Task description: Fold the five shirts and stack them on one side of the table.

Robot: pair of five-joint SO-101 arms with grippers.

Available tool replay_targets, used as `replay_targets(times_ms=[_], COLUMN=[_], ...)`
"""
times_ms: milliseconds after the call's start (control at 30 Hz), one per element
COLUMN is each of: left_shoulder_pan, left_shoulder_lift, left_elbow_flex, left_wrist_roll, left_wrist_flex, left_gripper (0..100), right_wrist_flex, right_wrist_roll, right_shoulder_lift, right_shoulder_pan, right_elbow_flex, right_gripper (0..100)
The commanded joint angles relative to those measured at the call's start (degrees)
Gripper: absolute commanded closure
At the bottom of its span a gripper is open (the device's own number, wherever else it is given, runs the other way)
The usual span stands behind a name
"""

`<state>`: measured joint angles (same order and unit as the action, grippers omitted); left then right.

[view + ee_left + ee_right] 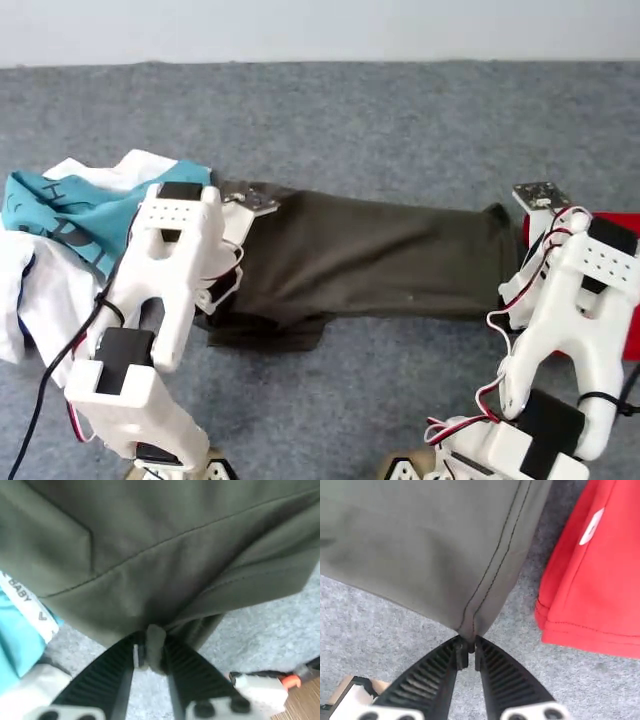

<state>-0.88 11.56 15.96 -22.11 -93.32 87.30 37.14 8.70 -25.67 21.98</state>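
olive shirt: olive shirt [370,255] lies lengthways across the middle of the table [380,120], running left to right between the two arms. It is mostly flat, and a loose fold of cloth is bunched under its near-left edge.
left gripper: left gripper [150,650] is at the near edge of the olive shirt's left end. Its jaws are almost closed, pinching a small bunched fold of olive cloth between the tips (only the cloth keeps them apart).
right gripper: right gripper [468,652] is at the near corner of the olive shirt's right end. Its jaws are clamped on the stitched hem corner, with the cloth tip caught between the ribbed pads.
left arm: white left arm [165,270] leans in from near-left and overlaps the olive shirt's left end.
right arm: white right arm [580,290] comes in from near-right and sits partly over the red cloth.
red shirt: red shirt [590,580] lies flat at the right edge of the table, just beside the olive shirt's right end. A narrow strip of table shows between them.
teal shirt: teal shirt [70,215] is crumpled at far-left, lying on white cloth and close against the olive shirt's left end.
white shirt: white shirt [30,290] is crumpled at the left edge, under and around the teal shirt.
table: grey felt-like cover.
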Motion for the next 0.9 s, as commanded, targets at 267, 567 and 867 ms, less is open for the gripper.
replay_targets(times_ms=[267, 567, 867], left_shoulder_pan=[-10.37, -10.46, -10.64], left_shoulder_lift=[-3.34, -3.43, -3.25], left_elbow_flex=[0.57, -1.19, -2.77], left_wrist_roll=[-0.7, -2.46, -2.37], left_wrist_flex=[1.41, -3.52, -4.31], left_gripper=[90, 94, 96], right_wrist_flex=[2.77, -20.97, -29.23], right_wrist_roll=[0.26, -3.43, -3.43], right_shoulder_lift=[3.03, -4.44, -12.97], right_shoulder_pan=[-0.66, -0.4, 1.54], right_elbow_flex=[-0.35, 5.98, 6.68], right_gripper=[86.4, 86.2, 88.7])
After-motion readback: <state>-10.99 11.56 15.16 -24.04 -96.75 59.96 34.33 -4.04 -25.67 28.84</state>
